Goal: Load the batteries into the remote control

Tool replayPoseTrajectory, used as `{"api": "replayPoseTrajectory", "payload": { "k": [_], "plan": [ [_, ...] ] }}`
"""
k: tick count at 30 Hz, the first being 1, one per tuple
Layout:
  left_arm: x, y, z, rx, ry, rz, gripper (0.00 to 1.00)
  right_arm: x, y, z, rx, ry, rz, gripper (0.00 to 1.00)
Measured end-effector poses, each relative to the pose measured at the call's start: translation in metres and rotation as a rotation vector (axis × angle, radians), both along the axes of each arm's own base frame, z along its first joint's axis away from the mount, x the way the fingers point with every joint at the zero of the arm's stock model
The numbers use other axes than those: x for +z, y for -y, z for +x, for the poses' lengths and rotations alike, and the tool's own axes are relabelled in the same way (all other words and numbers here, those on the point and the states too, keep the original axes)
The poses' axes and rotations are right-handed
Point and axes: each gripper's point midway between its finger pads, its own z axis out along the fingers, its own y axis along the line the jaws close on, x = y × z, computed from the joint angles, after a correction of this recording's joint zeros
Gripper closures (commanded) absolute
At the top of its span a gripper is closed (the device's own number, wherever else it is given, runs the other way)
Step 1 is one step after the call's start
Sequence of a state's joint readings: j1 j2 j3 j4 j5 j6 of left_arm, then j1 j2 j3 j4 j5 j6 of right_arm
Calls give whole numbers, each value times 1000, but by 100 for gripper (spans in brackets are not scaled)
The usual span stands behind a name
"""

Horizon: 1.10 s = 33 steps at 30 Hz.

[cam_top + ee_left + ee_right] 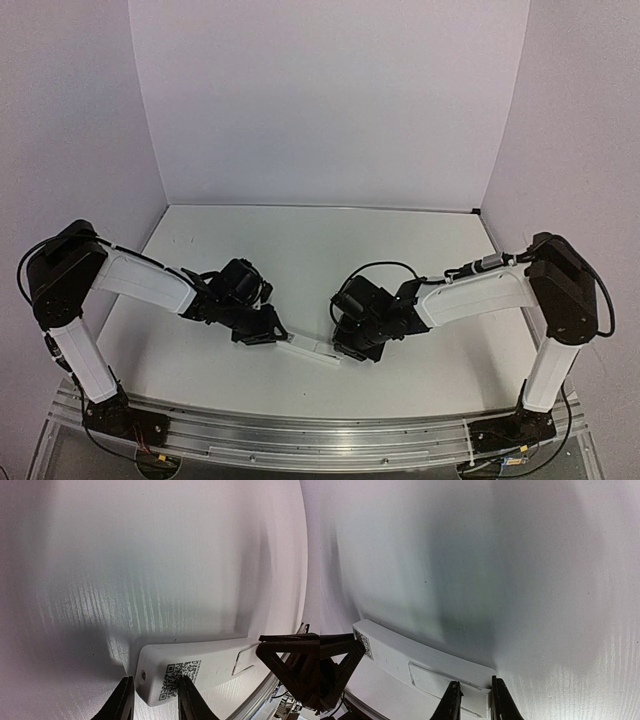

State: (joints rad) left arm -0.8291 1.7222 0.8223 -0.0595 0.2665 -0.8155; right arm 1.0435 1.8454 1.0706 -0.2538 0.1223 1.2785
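The white remote control point(312, 350) lies with its back up between my two grippers near the table's front edge. Its back shows a QR code label point(181, 676) at one end and a flat battery cover point(432, 680) at the other. My left gripper point(154, 700) is part open round the QR end, one finger past the end and the other against the label. My right gripper point(474, 702) pinches the cover end between its fingers. In the top view the left gripper point(265, 335) and right gripper point(350, 350) stand at opposite ends of the remote. The batteries are out of view.
The white table point(320, 250) reaches back to pale walls on three sides. A metal rail point(320, 440) carrying both arm bases runs along the near edge, just in front of the remote.
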Motion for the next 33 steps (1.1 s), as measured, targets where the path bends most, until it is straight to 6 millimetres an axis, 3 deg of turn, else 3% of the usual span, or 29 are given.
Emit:
{"api": "replayPoseTrajectory", "payload": {
  "k": [33],
  "plan": [
    [1,1,-4,-10,16,4,75,-1,-3,-3,-65,-17,-71,84]
  ]
}}
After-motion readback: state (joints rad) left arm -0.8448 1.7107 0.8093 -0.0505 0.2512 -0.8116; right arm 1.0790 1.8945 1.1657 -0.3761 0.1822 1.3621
